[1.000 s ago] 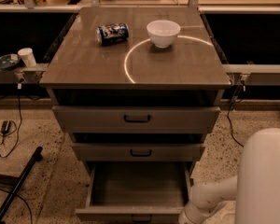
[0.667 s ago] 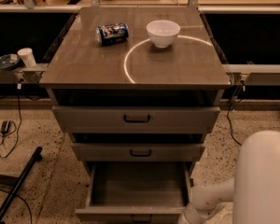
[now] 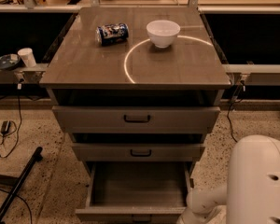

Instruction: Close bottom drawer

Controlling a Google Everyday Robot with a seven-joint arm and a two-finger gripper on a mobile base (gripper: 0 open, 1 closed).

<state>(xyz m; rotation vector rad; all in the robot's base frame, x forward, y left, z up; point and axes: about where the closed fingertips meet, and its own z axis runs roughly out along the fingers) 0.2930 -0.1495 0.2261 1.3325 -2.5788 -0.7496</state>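
The grey-brown cabinet [image 3: 135, 73] stands in the middle of the camera view with three drawers. The bottom drawer [image 3: 137, 188] is pulled far out, showing a plain empty box interior; its front lies at the lower edge of the view. The middle drawer [image 3: 139, 151] and the top drawer [image 3: 136, 119] stick out a little. My white arm [image 3: 205, 202] reaches in from the lower right toward the bottom drawer's front right corner. The gripper itself is below the edge of the view.
A white bowl [image 3: 163, 32] and a blue can [image 3: 112, 33] lying on its side sit on the cabinet top. A white cup [image 3: 26, 57] stands on a ledge at left. Cables and a black pole [image 3: 16, 185] lie on the speckled floor at left.
The arm's elbow has shifted slightly left toward the drawer's front corner. The bottom drawer stays as open as before.
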